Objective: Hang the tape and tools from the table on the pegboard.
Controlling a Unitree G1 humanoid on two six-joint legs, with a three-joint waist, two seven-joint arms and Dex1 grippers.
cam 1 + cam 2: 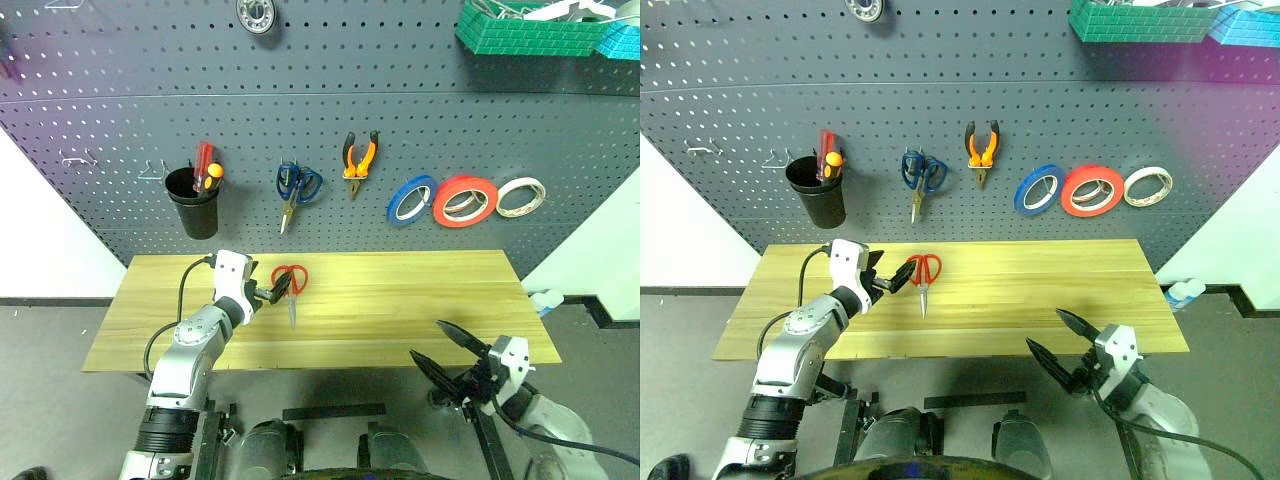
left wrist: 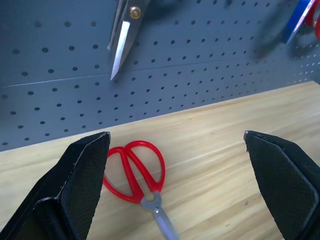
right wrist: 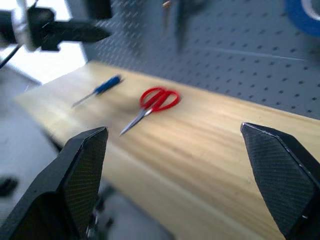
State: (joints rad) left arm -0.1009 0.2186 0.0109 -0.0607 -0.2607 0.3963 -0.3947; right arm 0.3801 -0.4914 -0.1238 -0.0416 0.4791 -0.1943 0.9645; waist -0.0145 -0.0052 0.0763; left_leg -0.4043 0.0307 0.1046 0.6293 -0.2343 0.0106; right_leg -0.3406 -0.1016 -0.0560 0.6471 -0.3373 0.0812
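My right fingers (image 1: pixel 452 356) hang spread off the pale wooden surface's (image 1: pixel 420 300) near edge. My left fingers (image 1: pixel 270 292) gape just beside the glossy red loops of the scissors (image 1: pixel 290 285) lying flat mid-surface; I judge the next move is closing on them. The matte, hole-gridded pegboard (image 1: pixel 120 130) already carries the tape (image 1: pixel 465 200) and pliers (image 1: pixel 359 158).

Our left gripper (image 2: pixel 175 190) has its two black fingers (image 2: pixel 82 185) spread wide over the wooden tabletop (image 2: pixel 225 150). The red-handled scissors (image 2: pixel 140 175) lie flat between them, close to one finger, handles toward the pegboard (image 2: pixel 200 60). On the pegboard hang the closed blades of another pair of scissors (image 2: pixel 121 42), and perhaps a blue roll (image 2: pixel 299 22) at the edge.
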